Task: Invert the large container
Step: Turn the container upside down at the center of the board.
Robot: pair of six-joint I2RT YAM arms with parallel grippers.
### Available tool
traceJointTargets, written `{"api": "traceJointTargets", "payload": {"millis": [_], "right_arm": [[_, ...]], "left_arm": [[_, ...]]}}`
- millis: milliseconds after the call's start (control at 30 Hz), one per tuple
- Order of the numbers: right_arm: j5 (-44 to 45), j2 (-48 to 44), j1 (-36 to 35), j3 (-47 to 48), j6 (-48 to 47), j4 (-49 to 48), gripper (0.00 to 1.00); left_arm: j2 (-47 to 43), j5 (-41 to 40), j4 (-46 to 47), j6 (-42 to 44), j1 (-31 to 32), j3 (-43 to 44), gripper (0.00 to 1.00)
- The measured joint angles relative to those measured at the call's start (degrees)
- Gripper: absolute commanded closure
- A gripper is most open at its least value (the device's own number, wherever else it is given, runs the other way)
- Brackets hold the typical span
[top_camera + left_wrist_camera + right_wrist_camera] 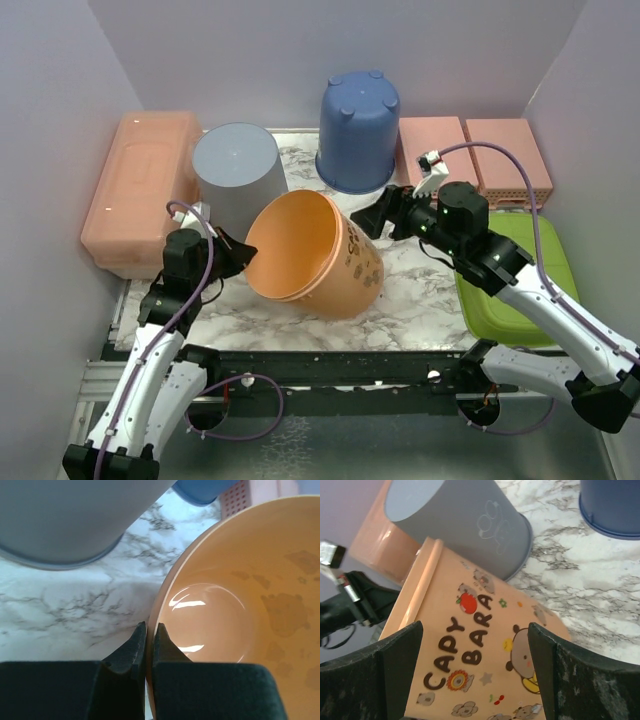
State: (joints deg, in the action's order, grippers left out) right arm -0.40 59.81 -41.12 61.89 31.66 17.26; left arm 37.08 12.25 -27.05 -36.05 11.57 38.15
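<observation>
The orange container (315, 255) is held tilted over mid-tabletop (420, 300), mouth facing the left edge. The left claw (150, 630) clenches its rim; the right claw (475, 645) hangs released, spread over its printed wall.

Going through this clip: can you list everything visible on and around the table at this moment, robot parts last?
orange plastic bucket with cartoon print: 1, orange, table centre, held tilted by the rim, mouth up and toward the left arm
grey plastic bucket: 1, grey, upside down behind the orange one
blue plastic bucket: 1, blue, upside down at back centre
salmon lidded plastic box: 1, salmon pink, left edge
pink perforated plastic crates: 2, pink, side by side at back right
green plastic lid: 1, green, right side, under the right arm
marble-patterned tabletop: 1, white with grey veins
left end effector: 1, black, shut on the orange bucket's rim
right end effector: 1, black, open, over the orange bucket's printed wall
</observation>
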Motion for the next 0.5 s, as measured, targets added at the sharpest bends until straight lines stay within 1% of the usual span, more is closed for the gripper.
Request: {"api": "traceJointTargets", "payload": {"millis": [133, 233, 367, 433, 500], "right_arm": [[-3.7, -2.3, 0.0, 0.1, 0.0, 0.5, 0.10], [-2.6, -3.1, -0.1, 0.2, 0.9, 2.6, 0.09], [5.2, -3.7, -0.1, 0.0, 3.1, 7.5, 0.08], [7.3, -4.3, 0.0, -0.7, 3.2, 8.9, 0.08], [7.4, -5.0, 0.0, -0.9, 2.9, 9.4, 0.08]], "left_arm": [[-1.3, 2.5, 11.5, -9.7, 0.7, -8.8, 1.00], [-1.3, 1.9, 16.2, -14.4, 3.1, -13.2, 1.00], [1.2, -0.7, 22.2, -17.8, 9.9, -16.4, 1.00], [3.8, -3.2, 24.5, -19.1, 14.3, -17.1, 1.00], [5.8, -5.5, 27.2, -20.5, 17.7, -18.0, 1.00]]}}
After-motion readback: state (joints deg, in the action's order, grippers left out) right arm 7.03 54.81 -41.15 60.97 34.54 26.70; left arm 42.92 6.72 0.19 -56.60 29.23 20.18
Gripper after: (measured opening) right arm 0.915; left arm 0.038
